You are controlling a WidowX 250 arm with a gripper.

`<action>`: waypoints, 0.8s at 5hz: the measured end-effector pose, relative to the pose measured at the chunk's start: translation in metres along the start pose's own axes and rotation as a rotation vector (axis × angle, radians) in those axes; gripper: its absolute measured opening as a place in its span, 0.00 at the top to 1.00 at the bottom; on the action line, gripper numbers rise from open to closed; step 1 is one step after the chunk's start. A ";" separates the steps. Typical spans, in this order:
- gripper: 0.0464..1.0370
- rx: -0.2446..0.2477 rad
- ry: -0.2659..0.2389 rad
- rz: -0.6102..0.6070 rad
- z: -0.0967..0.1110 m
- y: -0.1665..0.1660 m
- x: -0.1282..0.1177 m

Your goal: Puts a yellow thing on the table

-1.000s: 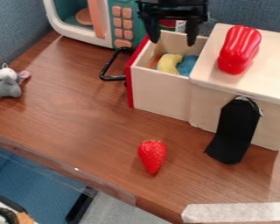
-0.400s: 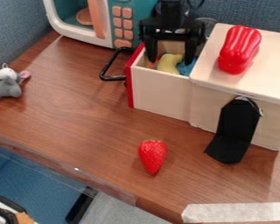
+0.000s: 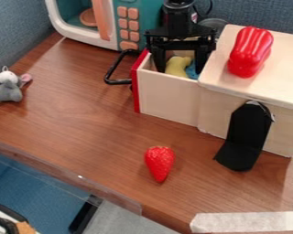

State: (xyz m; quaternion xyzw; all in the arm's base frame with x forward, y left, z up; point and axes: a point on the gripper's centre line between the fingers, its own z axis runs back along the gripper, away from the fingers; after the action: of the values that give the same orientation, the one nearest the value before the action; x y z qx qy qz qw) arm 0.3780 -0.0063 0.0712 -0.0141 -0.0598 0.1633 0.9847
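My gripper (image 3: 180, 68) hangs down into the drawer (image 3: 167, 97) at the upper middle, its two fingers apart, one on each side of the yellow thing (image 3: 177, 66). The yellow thing lies in the drawer beside a blue thing (image 3: 192, 70); whether a finger touches it I cannot tell. The lower ends of the fingers are down inside the drawer. Brown wood makes up the table (image 3: 82, 123) in front and to the left.
A red pepper (image 3: 251, 51) lies on the wooden box (image 3: 283, 73) at the right. A black holder (image 3: 246, 137) stands against its front. A strawberry (image 3: 159, 163) and a grey plush mouse (image 3: 6, 87) are on the table. A toy microwave (image 3: 126, 23) stands behind.
The gripper has come down from above the drawer, its fingers now lower and around the yellow thing. They stand a little closer together than at first.
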 end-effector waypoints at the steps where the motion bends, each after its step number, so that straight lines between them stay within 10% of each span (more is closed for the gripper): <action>1: 0.38 -0.006 0.002 0.018 -0.001 0.001 0.000; 2: 0.57 -0.012 0.009 0.026 -0.002 0.001 -0.001; 4: 0.57 -0.051 -0.030 -0.044 0.019 0.000 0.002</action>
State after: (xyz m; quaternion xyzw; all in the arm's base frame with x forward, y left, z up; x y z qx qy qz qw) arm 0.3778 -0.0049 0.0907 -0.0354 -0.0790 0.1402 0.9863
